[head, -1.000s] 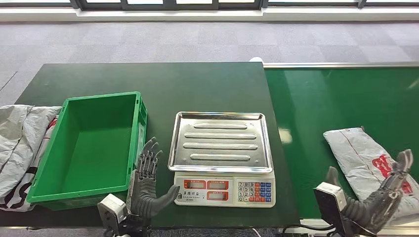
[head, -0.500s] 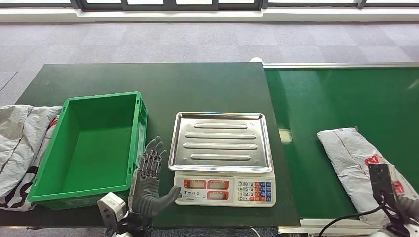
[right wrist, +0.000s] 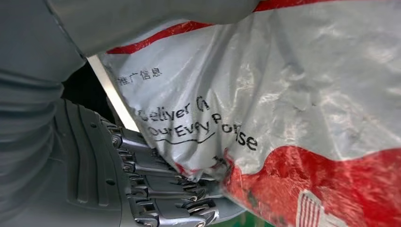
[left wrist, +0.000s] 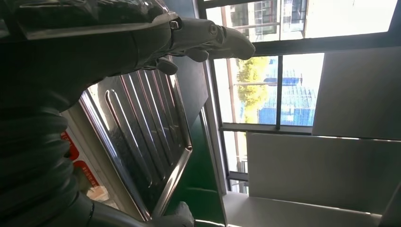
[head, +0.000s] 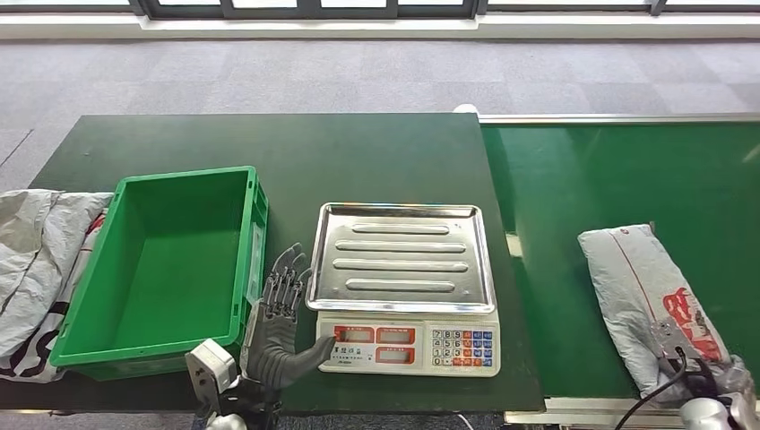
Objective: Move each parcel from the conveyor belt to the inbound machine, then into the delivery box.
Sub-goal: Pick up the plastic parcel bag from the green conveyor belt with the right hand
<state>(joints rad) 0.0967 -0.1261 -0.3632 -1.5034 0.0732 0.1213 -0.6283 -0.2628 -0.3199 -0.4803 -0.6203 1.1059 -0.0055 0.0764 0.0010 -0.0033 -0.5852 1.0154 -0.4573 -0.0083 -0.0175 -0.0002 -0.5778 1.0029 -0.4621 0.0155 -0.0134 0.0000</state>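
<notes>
A grey plastic parcel with red print lies lengthwise on the green conveyor belt at the right. My right hand is open at its near end: the thumb lies over the parcel and the fingers reach beneath it. In the head view the parcel hides most of that hand. My left hand stands open, fingers spread, between the green delivery box and the scale. The scale's steel tray and the box hold nothing.
Crumpled grey bags lie left of the box at the table's edge. The dark green table stretches behind the scale and box. A steel rail borders the belt's far side.
The parcel has turned and slid a little along the belt. My right hand has sunk under its near end. My left hand has drifted slightly toward the scale.
</notes>
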